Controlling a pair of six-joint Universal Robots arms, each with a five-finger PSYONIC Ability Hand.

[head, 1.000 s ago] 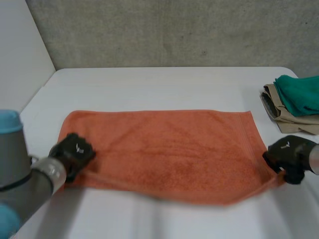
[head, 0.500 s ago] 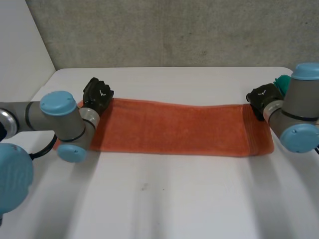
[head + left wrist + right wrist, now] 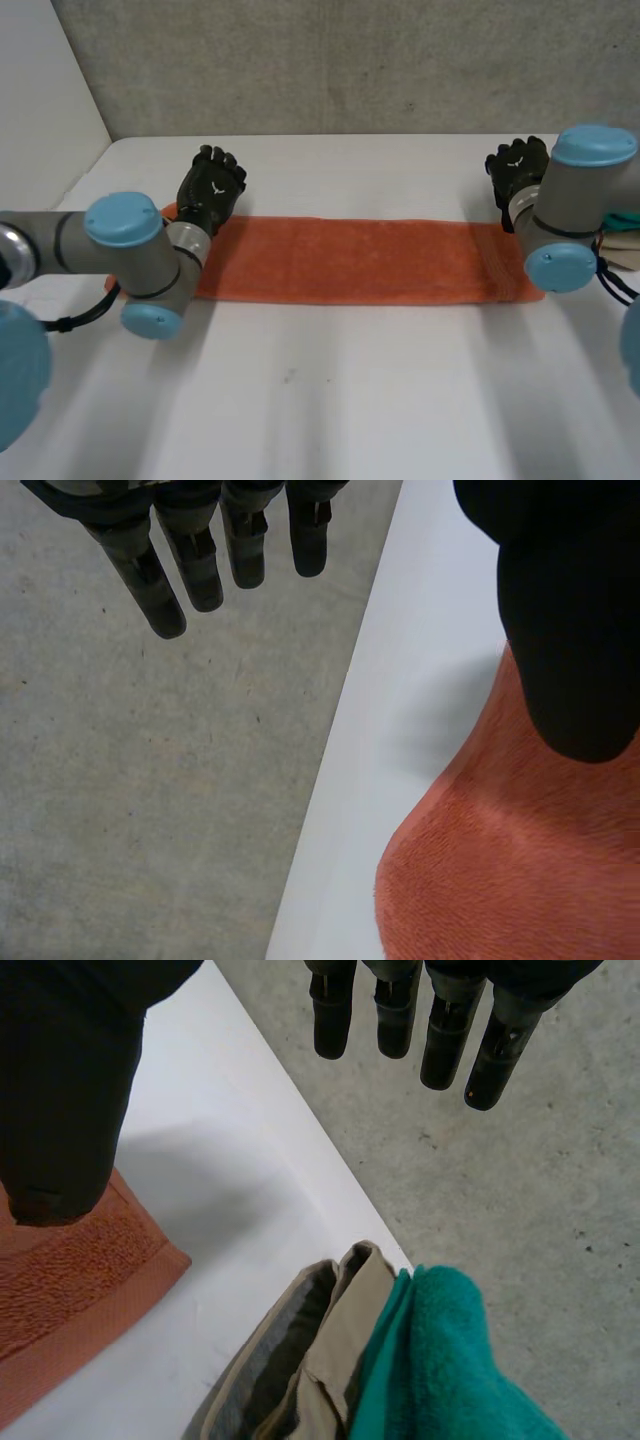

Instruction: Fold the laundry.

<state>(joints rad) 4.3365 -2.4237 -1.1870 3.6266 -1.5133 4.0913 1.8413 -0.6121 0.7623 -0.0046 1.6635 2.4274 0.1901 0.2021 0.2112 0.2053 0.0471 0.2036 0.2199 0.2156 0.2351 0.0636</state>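
Observation:
An orange towel (image 3: 350,260) lies folded in half as a long strip across the white table (image 3: 330,400). My left hand (image 3: 211,188) hovers open just above the strip's far left corner, holding nothing. In the left wrist view its fingers (image 3: 200,565) are straight and apart from the thumb (image 3: 575,620), with the towel's corner (image 3: 500,880) below. My right hand (image 3: 517,168) is open above the far right corner. In the right wrist view its fingers (image 3: 440,1040) are straight, and the towel's corner (image 3: 80,1290) lies under the thumb (image 3: 70,1090).
A stack of folded laundry, beige (image 3: 320,1360) with a teal piece (image 3: 440,1360) on top, sits at the table's right edge (image 3: 625,235), close beside my right arm. A grey wall runs behind the table's far edge.
Both hands carried the towel's near edge over to the far edge, folding it in half. They have now let go, opened and lifted off the corners.

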